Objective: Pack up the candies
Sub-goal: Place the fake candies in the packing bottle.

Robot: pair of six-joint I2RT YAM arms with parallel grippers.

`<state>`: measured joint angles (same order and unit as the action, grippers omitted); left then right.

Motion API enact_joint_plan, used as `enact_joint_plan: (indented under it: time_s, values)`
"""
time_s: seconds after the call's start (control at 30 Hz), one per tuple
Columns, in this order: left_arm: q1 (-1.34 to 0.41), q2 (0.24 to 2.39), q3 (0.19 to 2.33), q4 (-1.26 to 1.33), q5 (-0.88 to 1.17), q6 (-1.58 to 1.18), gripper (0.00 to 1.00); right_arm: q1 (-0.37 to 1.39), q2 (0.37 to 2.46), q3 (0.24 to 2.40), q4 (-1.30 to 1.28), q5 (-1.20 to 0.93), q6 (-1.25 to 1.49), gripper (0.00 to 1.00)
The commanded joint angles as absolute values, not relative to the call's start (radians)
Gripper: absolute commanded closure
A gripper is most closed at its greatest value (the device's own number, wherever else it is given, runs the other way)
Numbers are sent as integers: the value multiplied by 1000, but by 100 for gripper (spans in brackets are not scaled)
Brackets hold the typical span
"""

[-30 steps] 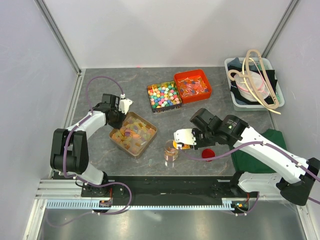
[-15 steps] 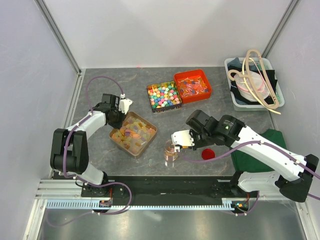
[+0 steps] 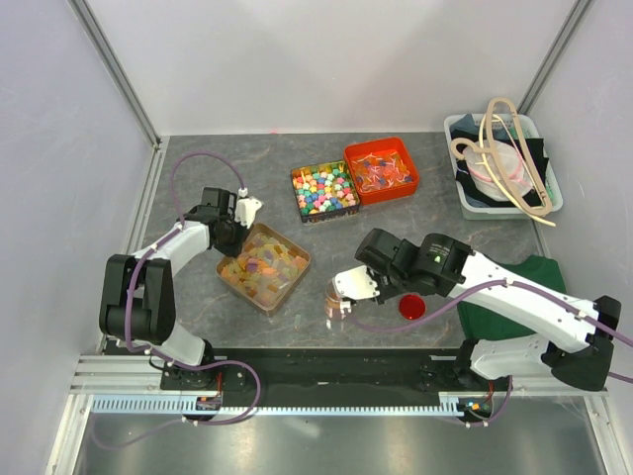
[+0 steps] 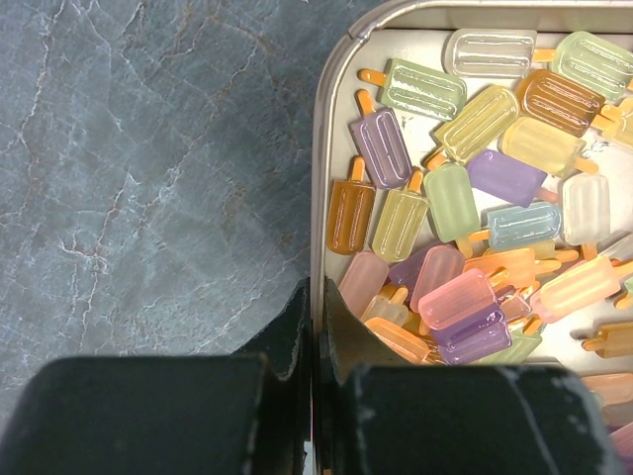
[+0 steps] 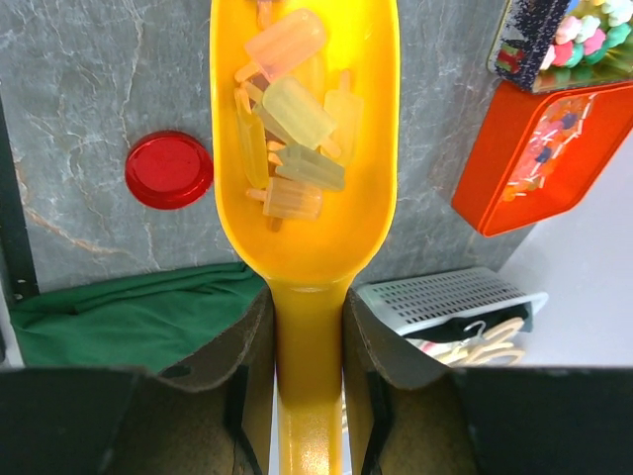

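The candies (image 3: 259, 262) (image 4: 475, 228) are translucent pastel ice-lolly shapes heaped in a metal tin (image 3: 293, 281) (image 4: 318, 178) at centre left. My left gripper (image 3: 240, 230) (image 4: 318, 297) is shut on the tin's rim at its far left corner. A yellow scoop (image 3: 348, 285) (image 5: 302, 228) has its handle clamped in my shut right gripper (image 3: 374, 272) (image 5: 308, 307). Several candies (image 5: 292, 148) lie in the scoop's bowl. The scoop hangs over a small clear jar (image 3: 338, 305), hiding the jar's mouth.
A red lid (image 3: 411, 306) (image 5: 168, 169) lies right of the jar. A box of bright star-shaped candies (image 3: 323, 190) and an orange tray (image 3: 382, 170) (image 5: 544, 148) stand behind. A white basket with hangers (image 3: 501, 163) is at back right, and a green cloth (image 3: 514, 287) (image 5: 119, 317) at right.
My right arm has turned the scoop a little at the jar. The left arm and the tin have not moved.
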<state>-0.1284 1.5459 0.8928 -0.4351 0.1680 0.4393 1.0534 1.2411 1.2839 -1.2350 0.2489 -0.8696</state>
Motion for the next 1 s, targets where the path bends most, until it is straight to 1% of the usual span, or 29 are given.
enact_joint_plan:
  time_s: [0.0, 0.37, 0.97]
  values:
    - [-123, 1532, 893, -385, 227, 440, 98, 1088, 1256, 1338, -1253, 340, -880, 100]
    - [-115, 1528, 877, -365, 233, 445, 98, 1140, 1289, 1342, -1258, 408, -890, 100]
    - [-101, 1539, 864, -351, 249, 451, 98, 1147, 1325, 1422, -1223, 463, -923, 100]
